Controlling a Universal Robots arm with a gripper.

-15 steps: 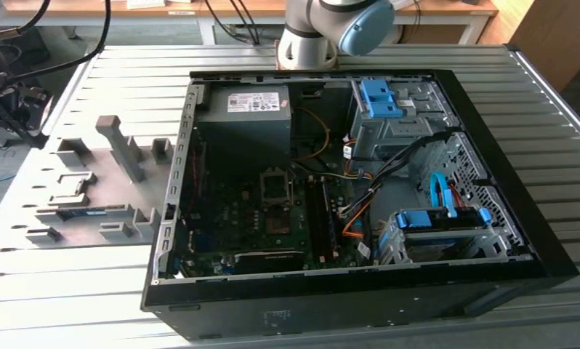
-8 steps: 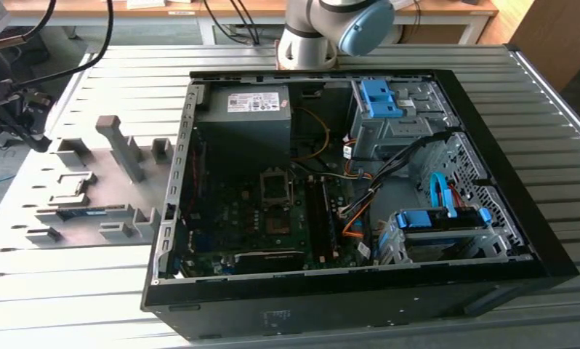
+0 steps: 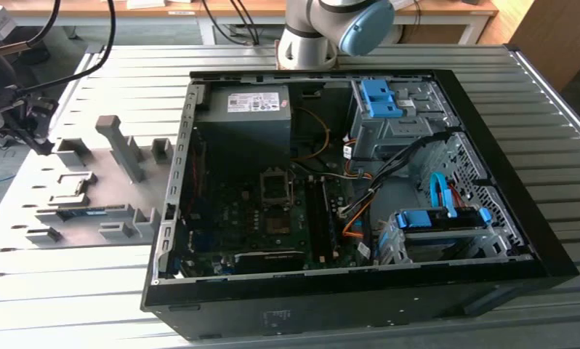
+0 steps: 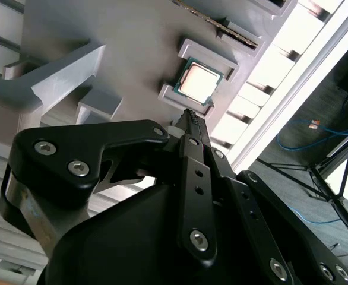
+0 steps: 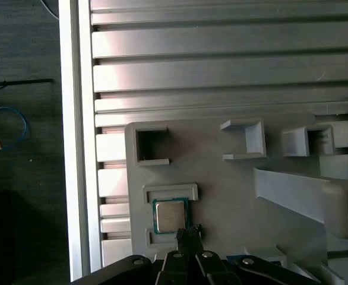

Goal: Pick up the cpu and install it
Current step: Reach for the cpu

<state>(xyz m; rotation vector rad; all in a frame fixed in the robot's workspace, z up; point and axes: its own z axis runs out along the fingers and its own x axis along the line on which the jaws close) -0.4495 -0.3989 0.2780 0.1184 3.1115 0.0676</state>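
The cpu [image 5: 170, 215] lies in a pocket of the fixture tray [image 5: 233, 196], near the tray's edge. My claw [image 5: 189, 233] hangs just beside the cpu. The fixture tray lies on the table [image 3: 77, 291], to the exterior view's left of the open computer case [image 3: 368, 309], which sits on that table too.

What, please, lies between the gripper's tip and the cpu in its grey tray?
In the second wrist view, only the raised rim of the tray's pocket separates the gripper from the cpu; the stretch is otherwise bare.
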